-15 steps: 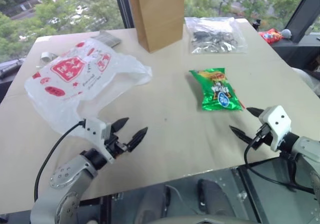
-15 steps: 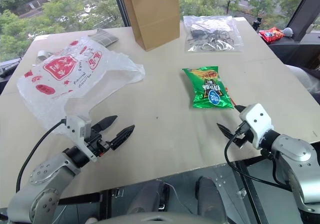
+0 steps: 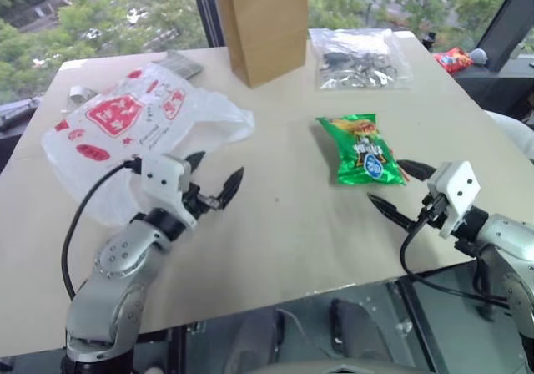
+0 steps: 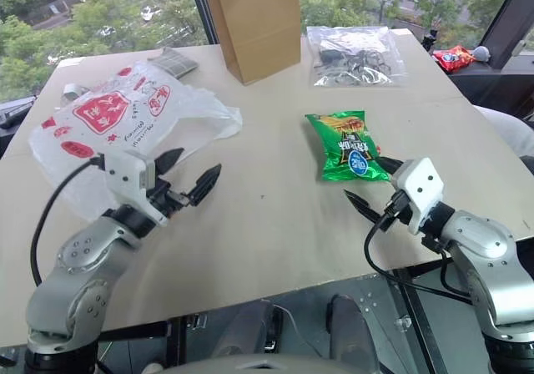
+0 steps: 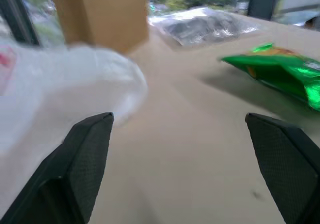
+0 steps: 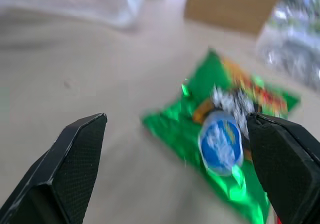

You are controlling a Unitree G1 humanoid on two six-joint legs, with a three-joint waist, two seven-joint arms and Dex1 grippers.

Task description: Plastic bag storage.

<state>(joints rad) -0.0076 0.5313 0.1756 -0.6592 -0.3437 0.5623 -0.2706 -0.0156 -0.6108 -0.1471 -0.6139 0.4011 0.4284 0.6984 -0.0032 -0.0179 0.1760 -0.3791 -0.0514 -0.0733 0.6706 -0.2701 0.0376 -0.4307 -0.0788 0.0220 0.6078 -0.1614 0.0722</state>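
- Currently, at the far left of the table (image 3: 275, 249), we find the plastic bag (image 3: 138, 136) lying flat and crumpled, untouched. We judge that it is laid out loose so that a gripper can reach its edge.
- We read the long axis of the plastic bag as running from the near left corner of the table toward the brown paper bag (image 3: 265, 25). One tapered end points toward the table's middle; whether that end is the mouth we cannot tell.
- Next, the left gripper (image 3: 215, 184) hovers just beside the near edge of the plastic bag, apart from it. Its fingers stand wide and hold nothing. We judge this posture as preparation for an approach and pinch.
- At mid-table, the green snack packet (image 3: 361, 149) lies flat, its long axis running from the near edge toward the far edge. The clear bag of dark items (image 3: 359, 58) rests beyond it, near the far edge.
- At the right, the right gripper (image 3: 400, 192) is just beside the near end of the green snack packet. Its fingers are spread wide and empty.
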